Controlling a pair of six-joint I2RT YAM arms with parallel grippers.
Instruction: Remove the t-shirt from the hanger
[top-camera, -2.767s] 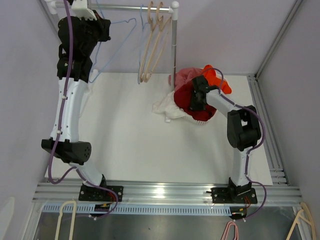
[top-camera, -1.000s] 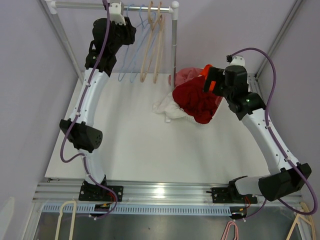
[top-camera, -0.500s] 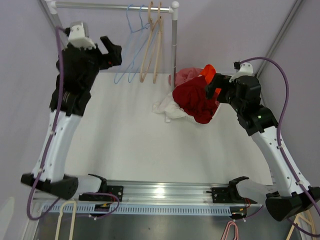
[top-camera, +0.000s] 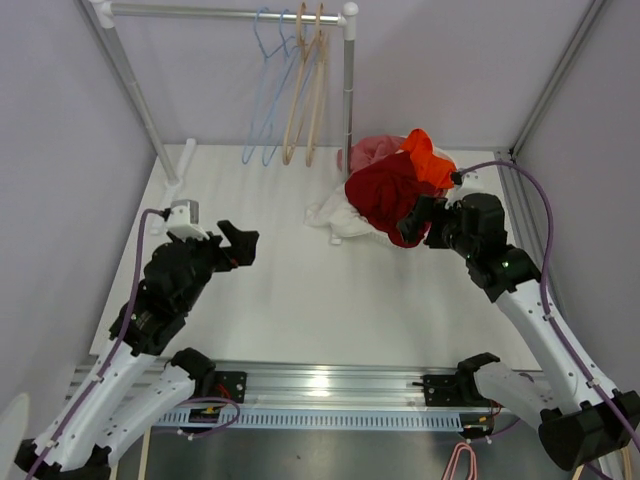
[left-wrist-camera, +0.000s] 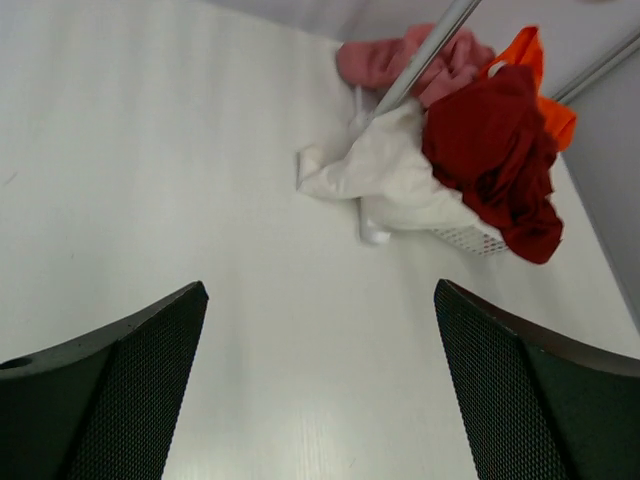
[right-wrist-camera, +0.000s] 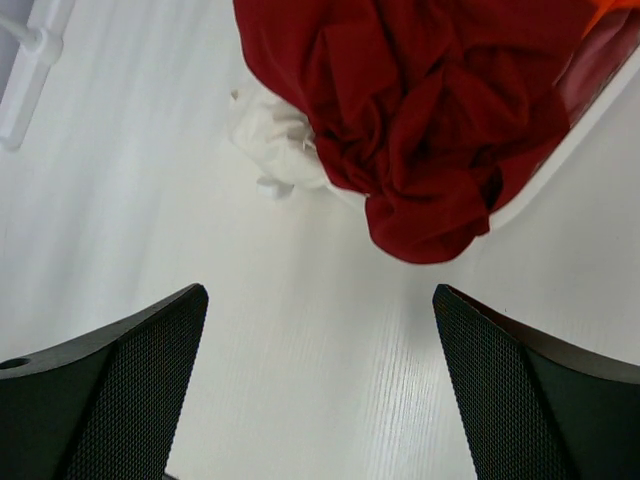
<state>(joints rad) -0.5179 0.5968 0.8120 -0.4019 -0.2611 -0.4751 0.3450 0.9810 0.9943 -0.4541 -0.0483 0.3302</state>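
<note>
**A:** Well, was the t-shirt (top-camera: 385, 195) off its hanger (top-camera: 296, 100)?

**B:** It looked so. Every hanger on the rail (top-camera: 220, 13) hung bare, and a red t-shirt lay heaped over the basket (left-wrist-camera: 470, 238) at the table's (top-camera: 300, 300) far right. The left tool (top-camera: 245, 247) and right tool (top-camera: 410, 220) each hovered wide open, holding nothing. Little seemed left to do.

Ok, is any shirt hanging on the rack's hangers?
No, the hangers hang bare; the clothes lie heaped by the rack's post.
</note>
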